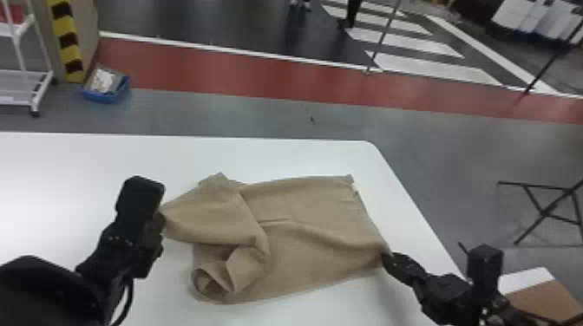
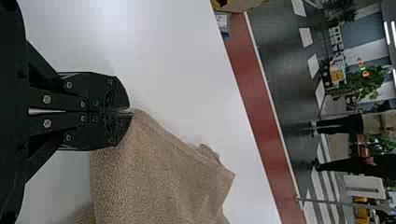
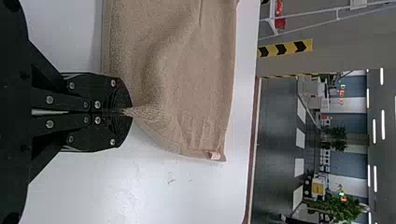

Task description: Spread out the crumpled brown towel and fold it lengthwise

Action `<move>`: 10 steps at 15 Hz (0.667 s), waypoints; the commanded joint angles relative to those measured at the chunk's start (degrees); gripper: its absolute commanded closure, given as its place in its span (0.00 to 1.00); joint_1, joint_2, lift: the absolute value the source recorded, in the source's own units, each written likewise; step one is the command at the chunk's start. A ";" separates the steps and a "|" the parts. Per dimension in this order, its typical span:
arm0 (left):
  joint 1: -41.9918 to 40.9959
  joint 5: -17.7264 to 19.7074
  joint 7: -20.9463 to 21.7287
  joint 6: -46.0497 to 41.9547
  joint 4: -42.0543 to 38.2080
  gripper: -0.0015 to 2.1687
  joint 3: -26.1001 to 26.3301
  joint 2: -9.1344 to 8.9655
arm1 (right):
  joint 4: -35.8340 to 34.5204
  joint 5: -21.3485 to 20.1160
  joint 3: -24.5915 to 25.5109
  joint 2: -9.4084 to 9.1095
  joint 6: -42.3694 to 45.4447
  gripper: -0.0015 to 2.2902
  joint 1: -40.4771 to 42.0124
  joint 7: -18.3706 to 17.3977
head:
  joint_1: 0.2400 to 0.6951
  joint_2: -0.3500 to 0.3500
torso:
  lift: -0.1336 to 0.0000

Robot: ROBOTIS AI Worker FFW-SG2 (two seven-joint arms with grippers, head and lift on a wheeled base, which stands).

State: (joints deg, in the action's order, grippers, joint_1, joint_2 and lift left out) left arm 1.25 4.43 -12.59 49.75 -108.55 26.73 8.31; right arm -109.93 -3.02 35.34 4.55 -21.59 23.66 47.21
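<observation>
The brown towel (image 1: 312, 225) lies partly spread on the white table, its left part folded over on itself with a curled, bunched bit near the front. My left gripper (image 1: 158, 216) is at the towel's left end; in the left wrist view the same gripper (image 2: 130, 111) is shut on a corner of the towel (image 2: 159, 172). At the towel's near right corner is my right gripper (image 1: 386, 255). The right wrist view has that gripper (image 3: 130, 112) shut on the pinched towel edge, with creases running from it across the cloth (image 3: 187, 84). A small pale tag sits at another corner.
The white table (image 1: 86, 156) has its rounded far right corner just beyond the towel, and its right edge runs close by my right arm. A brown and white box (image 1: 538, 295) stands beyond that edge. On the floor behind are a blue bin (image 1: 106, 93) and a white cart (image 1: 26, 86).
</observation>
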 commanded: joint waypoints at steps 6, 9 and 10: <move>-1.51 -0.39 0.55 6.64 -16.96 0.65 -10.12 0.74 | -0.54 1.70 5.88 1.16 -5.97 0.63 -4.32 0.43 | 1.00 0.00 | 0.07; -2.04 1.28 1.34 12.62 -21.09 0.65 -12.05 1.36 | -2.04 2.58 6.41 0.55 -7.37 0.63 -4.58 0.43 | 1.00 0.00 | 0.07; -2.48 0.75 1.34 13.32 -21.79 0.65 -12.49 1.36 | -2.39 2.58 6.41 0.19 -7.55 0.63 -4.58 0.43 | 1.00 0.00 | 0.07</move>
State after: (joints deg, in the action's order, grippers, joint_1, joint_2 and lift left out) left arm -0.70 5.77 -11.22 60.72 -129.05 14.76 9.53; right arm -111.61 -0.52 41.68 5.18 -28.79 19.09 47.63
